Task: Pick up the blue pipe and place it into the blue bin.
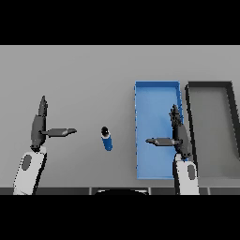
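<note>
Now: blue pipe [107, 138] lies free on desk [84, 75], long axis near-far, between both arms. Left robot hand [40, 127] fingers straight, thumb toward pipe, seemingly slightly nearer. Right robot hand [178, 136] likewise open, over blue bin [157, 86], right of pipe.

blue pipe [107, 138] on table [84, 75], beside blue bin [157, 86]

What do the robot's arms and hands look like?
Both arms are white with a grey oval patch on the forearm. The left hand and right hand are dark grey, nearly black, with slim pointed fingers and a thumb. No cables or markings show.
</note>
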